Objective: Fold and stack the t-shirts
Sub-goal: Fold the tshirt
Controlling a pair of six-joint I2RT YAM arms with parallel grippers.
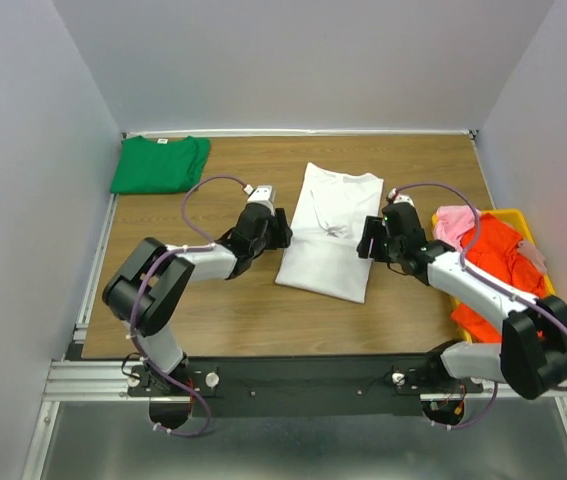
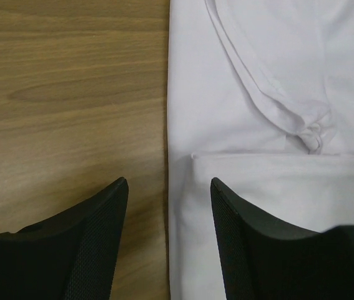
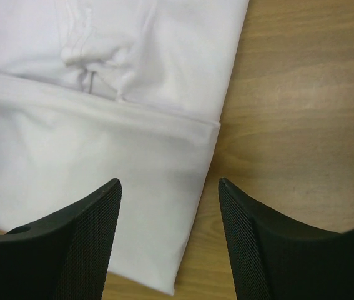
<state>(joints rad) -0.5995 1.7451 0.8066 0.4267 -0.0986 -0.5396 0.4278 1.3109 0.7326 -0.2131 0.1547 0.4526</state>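
From above, the white tee point(image 1: 328, 235) is seen lying flat on the surface point(image 1: 223, 320), folded narrow. It sits directly between the left pincer point(image 1: 285, 232) and the right pincer point(image 1: 365, 240), one at each long edge. A folded green tee point(image 1: 160, 165) lies well beyond the left pincer, on its outer side. A pink tee point(image 1: 453, 222) and an orange-red tee point(image 1: 493, 255) are heaped in a bin point(image 1: 508, 212) just outside the right pincer.

In the left wrist view that pincer is shown spread and empty. The tee's long edge runs under the gap, with wood below one finger and cloth below the other. Just ahead of the tips a crosswise edge point(image 2: 276, 156) and a bunched sleeve point(image 2: 314, 134) are shown, detail hardly made out from above.

In the right wrist view that pincer is likewise spread and empty over the opposite long edge.

The cloth is judged light, soft and limp. It is best pinched through all layers at both long edges together, or the fold may slip apart.
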